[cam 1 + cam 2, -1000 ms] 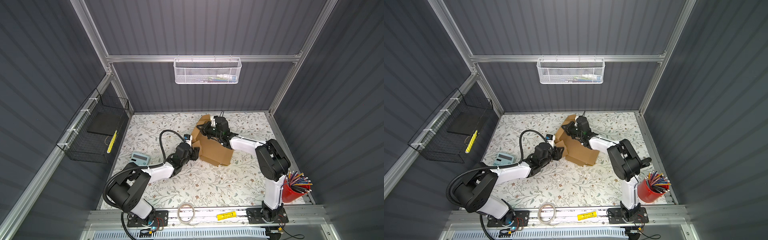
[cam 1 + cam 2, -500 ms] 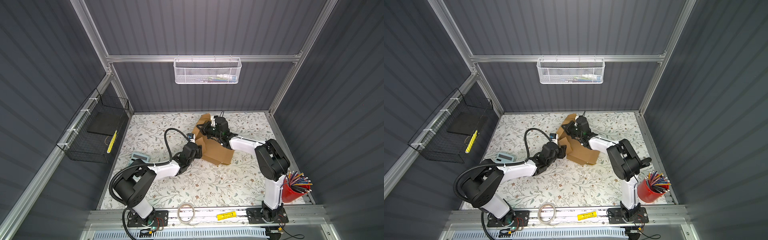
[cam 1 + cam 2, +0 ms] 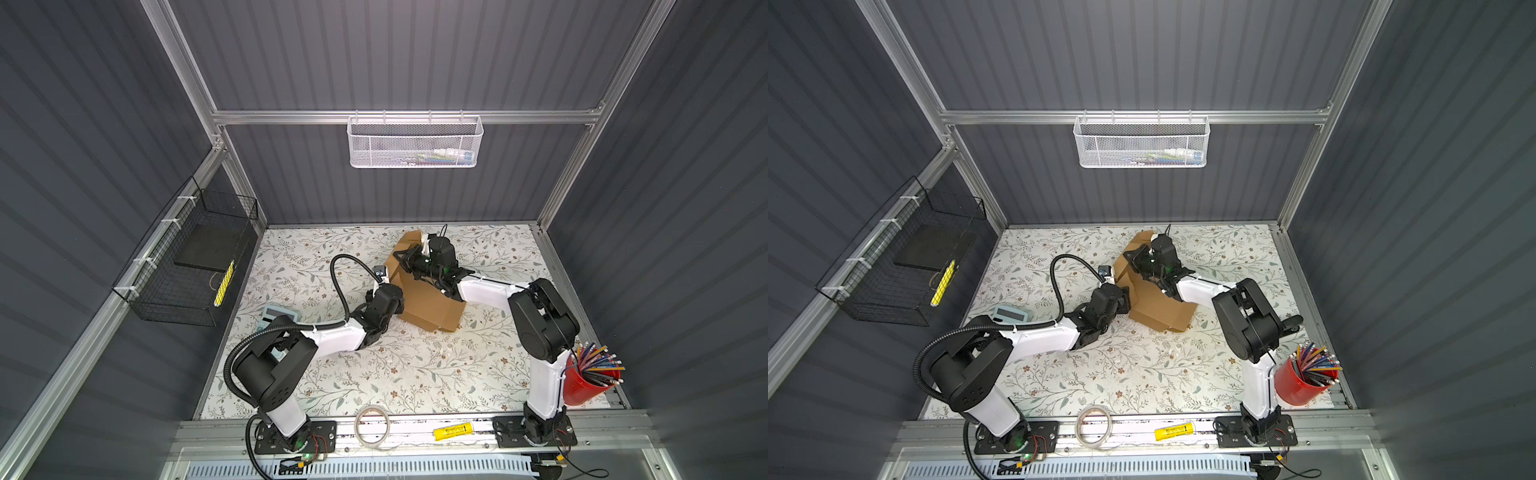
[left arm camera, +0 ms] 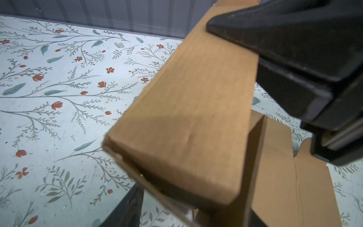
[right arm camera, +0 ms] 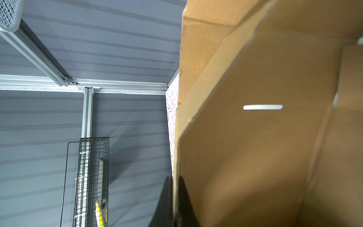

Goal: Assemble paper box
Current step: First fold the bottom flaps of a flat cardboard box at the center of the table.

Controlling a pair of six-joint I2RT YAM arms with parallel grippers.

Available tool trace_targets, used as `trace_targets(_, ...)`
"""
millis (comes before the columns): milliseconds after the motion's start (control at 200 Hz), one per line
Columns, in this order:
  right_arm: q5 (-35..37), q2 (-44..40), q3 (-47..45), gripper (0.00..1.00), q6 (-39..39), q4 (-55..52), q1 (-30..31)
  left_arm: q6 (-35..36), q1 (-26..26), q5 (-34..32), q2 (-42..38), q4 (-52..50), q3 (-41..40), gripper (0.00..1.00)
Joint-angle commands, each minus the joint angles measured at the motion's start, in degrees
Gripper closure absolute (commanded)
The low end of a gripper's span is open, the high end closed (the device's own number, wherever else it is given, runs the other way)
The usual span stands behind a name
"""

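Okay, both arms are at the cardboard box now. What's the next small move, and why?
Probably close the left fingers onto the raised wall of the paper box that they straddle, then fold it inward. The right fingers pinch another panel's edge, which steadies the box, and the box is only partly folded. Whether the left fingers grip it yet, I cannot tell.

Bright, even light; the paper box blurs up close (soft shadows).

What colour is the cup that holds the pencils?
Red. The cup shows best in a top view.
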Motion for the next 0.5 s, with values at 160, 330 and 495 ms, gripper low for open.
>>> trace_targets(160,-0.01,-0.49,-1.54,1.00,0.04,-0.40,0.98,-1.54,-0.53,-4.06,2.07,-0.24,3.00,0.44)
trace_targets(330,0.04,-0.75,-1.89,1.00,0.12,-0.54,1.36,-1.72,-0.80,-5.18,2.74,-0.86,3.98,0.48)
trace_targets(495,-0.02,-0.93,-2.00,0.96,0.12,-0.85,1.72,-1.55,-0.89,-6.36,3.15,-1.13,4.63,0.52)
